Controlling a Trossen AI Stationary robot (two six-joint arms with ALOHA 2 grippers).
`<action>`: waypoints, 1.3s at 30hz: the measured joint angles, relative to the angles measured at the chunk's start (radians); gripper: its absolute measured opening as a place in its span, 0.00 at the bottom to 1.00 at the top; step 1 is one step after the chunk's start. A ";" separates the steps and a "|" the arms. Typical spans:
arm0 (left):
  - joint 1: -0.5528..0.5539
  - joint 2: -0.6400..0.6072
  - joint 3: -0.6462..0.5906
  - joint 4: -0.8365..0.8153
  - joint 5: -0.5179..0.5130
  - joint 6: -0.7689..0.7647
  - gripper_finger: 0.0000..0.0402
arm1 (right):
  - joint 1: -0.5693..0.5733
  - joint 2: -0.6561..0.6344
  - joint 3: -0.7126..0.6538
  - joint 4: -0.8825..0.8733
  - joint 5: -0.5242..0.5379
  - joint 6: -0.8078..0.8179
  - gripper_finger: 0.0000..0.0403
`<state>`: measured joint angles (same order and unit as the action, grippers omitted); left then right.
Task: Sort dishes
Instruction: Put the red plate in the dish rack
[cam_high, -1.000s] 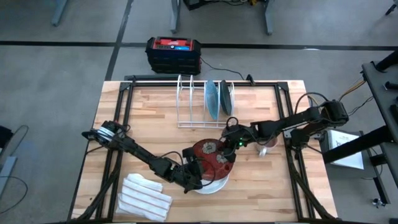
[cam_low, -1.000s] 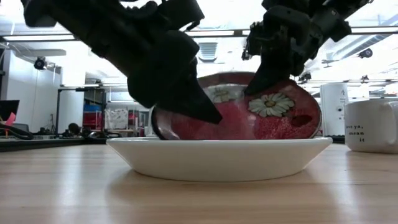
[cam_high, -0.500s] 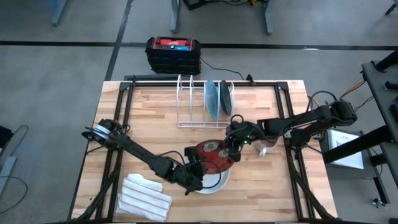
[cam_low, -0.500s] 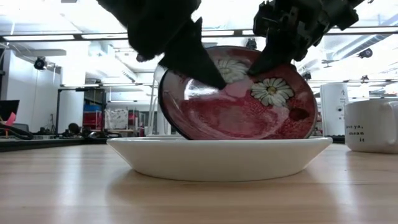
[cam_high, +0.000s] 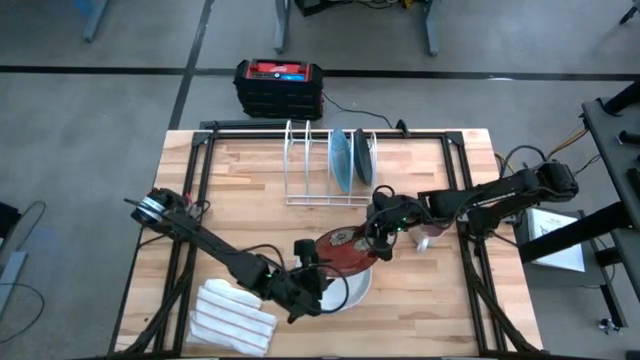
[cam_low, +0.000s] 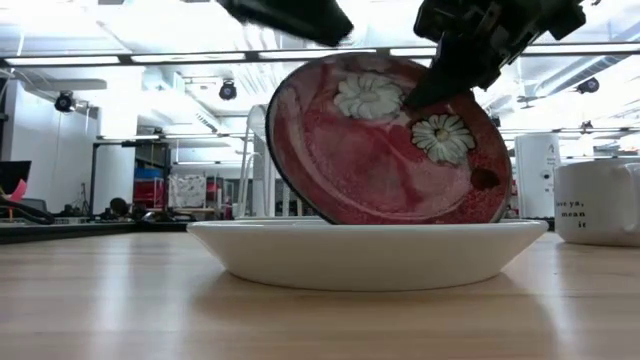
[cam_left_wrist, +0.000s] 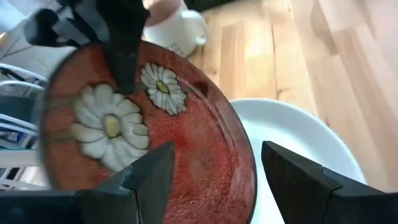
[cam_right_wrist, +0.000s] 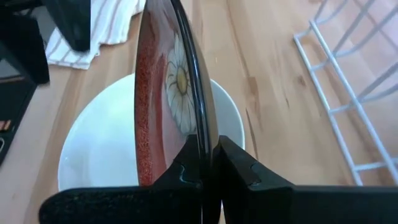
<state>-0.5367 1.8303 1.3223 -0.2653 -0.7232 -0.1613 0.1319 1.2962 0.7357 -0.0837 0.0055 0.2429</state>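
Note:
The red dish (cam_high: 345, 250) with pale flowers stands tipped up steeply over the plain white dish (cam_high: 352, 296), its flowered face (cam_low: 385, 150) toward the table's near edge. My right gripper (cam_high: 381, 238) is shut on its upper right rim. My left gripper (cam_high: 308, 282) hangs open above and near-left of the red dish, its fingers (cam_left_wrist: 149, 180) apart in front of the flowered face (cam_left_wrist: 137, 124), touching nothing. Two blue dishes (cam_high: 350, 158) stand on edge in the white wire rack (cam_high: 305, 165). My right gripper pinches the red dish's rim (cam_right_wrist: 200, 146) between its two fingers, one on the flowered face, one on the dark back. The fingers slant down from the table's right. The dish stands nearly on edge; the white dish's rim (cam_low: 400, 228) hides its lower edge.
A white mug (cam_high: 424, 240) stands just right of the dishes, close under my right arm. A folded striped cloth (cam_high: 232, 316) lies near the front left. A red-topped black box (cam_high: 278, 86) sits on the floor beyond the table's far edge.
My right gripper has gone up with the red dish's rim, and the dish has tipped from a shallow lean in the white dish to nearly on edge. My left gripper has risen off the dish and drawn back toward the near edge, staying open.

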 joint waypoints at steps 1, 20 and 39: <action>-0.005 -0.014 -0.003 -0.002 -0.005 0.002 0.57 | 0.001 -0.006 0.000 0.000 0.000 -0.013 0.02; -0.091 -0.225 -0.010 -0.170 -0.255 0.076 0.57 | 0.042 -0.191 0.045 -0.022 -0.006 -0.492 0.02; -0.091 -0.266 -0.013 -0.340 -0.451 -0.061 0.57 | 0.041 -0.120 0.528 -0.554 0.152 -1.213 0.02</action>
<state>-0.6281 1.5639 1.3098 -0.6049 -1.1746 -0.2220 0.1728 1.1764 1.2640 -0.6382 0.1574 -0.9704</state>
